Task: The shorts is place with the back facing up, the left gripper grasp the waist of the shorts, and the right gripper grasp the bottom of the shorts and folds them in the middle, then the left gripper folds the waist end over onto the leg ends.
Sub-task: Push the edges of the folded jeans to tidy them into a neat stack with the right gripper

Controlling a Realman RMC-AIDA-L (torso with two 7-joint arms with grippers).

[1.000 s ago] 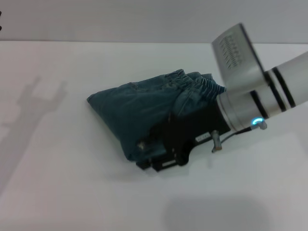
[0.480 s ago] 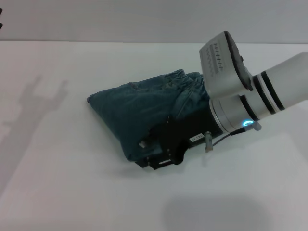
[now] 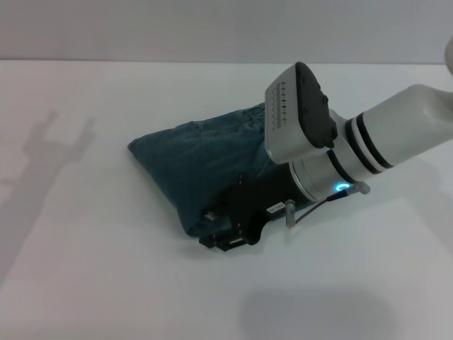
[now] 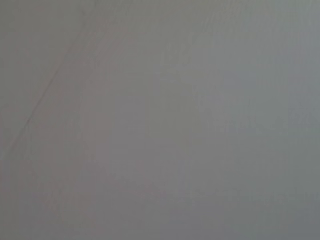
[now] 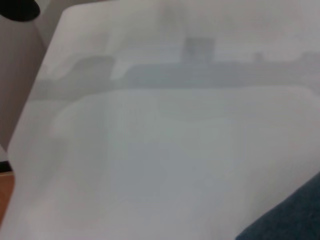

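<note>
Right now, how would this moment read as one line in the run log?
shorts: folded bundle on white table | right pincer: low at bundle's near edge | left pincer: out of view | stage: fold apparently made

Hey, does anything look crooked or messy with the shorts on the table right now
Yes. The shorts sit as a lopsided, puffy wedge, skewed to the table edge, not a flat fold. The right end effector is low at their near corner. The left one is out of view.

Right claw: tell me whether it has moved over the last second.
Yes. The black right claw moved mainly down at the folded blue-green denim shorts, which stayed put.
</note>
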